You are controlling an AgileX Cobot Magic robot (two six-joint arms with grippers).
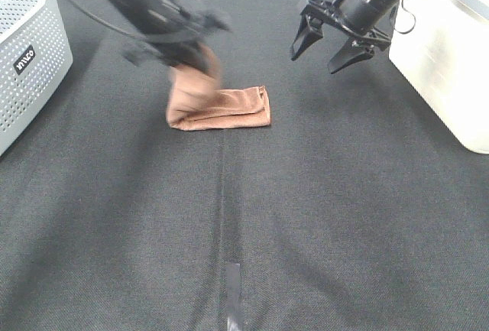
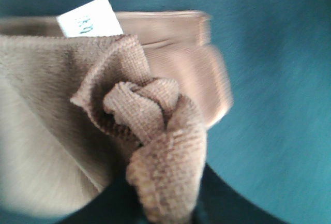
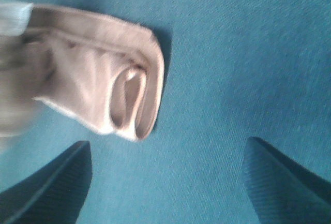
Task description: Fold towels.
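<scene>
The reddish-brown towel lies folded into a narrow strip on the dark table, a little left of centre. Its left end is pulled up off the table into my left gripper, which is blurred and shut on that end. In the left wrist view the bunched cloth fills the left and middle of the frame, with the white tag at a corner behind it. My right gripper hovers open to the right of the towel and holds nothing. In the right wrist view its two dark fingers stand wide apart, with the towel's folded end beyond them.
A grey perforated basket stands at the left edge. A white box stands at the right, behind the right arm. A short strip of dark tape lies on the table's seam near the front.
</scene>
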